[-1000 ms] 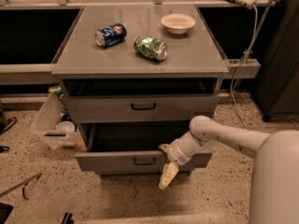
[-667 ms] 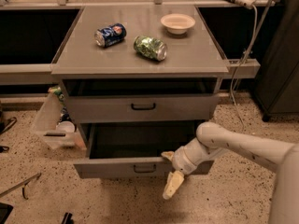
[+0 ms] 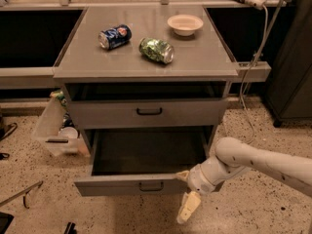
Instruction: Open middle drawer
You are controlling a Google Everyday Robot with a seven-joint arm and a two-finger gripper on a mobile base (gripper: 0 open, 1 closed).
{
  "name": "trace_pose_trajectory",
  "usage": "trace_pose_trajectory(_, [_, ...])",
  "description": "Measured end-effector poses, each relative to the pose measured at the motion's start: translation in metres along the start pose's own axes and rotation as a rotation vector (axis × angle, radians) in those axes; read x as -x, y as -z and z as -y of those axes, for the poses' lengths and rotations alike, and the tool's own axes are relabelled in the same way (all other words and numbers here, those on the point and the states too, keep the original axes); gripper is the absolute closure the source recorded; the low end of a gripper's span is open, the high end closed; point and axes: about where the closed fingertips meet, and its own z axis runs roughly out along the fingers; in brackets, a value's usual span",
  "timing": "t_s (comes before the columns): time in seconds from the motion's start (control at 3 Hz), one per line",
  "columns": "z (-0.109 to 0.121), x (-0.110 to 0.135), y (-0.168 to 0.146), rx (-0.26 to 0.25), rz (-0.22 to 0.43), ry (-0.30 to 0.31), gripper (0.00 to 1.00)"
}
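— Jaws, state?
— Spread wide, holding nothing. One cream finger (image 3: 188,207) points down toward the speckled floor (image 3: 253,213). The other sits at the top edge of the drawer front; cannot tell if it touches.
— Gripper position?
— Gripper (image 3: 185,197) low, right of centre, on a white arm (image 3: 263,162) entering from the right edge.
— Task object?
— Wide grey metal middle drawer (image 3: 122,185) with small black loop handle (image 3: 151,185), pulled well out, plain grey inside exposed. Jaws stand at the right end of its front, right of the handle and apart from it.
— Other items?
— Shallower grey drawer (image 3: 107,113) above, dark gap over its front. On the flat grey cabinet top (image 3: 204,57): dented blue can (image 3: 115,36) on its side, green can (image 3: 157,50) on its side just beside it, round white bowl (image 3: 185,25) further back. Clear plastic bin (image 3: 48,128), tilted, left of the drawers.
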Motion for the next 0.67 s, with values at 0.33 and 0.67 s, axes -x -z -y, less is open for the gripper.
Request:
trace_pose_trajectory(0.33, [0.023, 0.014, 0.005, -0.036, -0.021, 0.046, 0.00])
trace_pose_trajectory(0.67, [0.047, 0.027, 0.003, -0.055, -0.045, 0.088, 0.00])
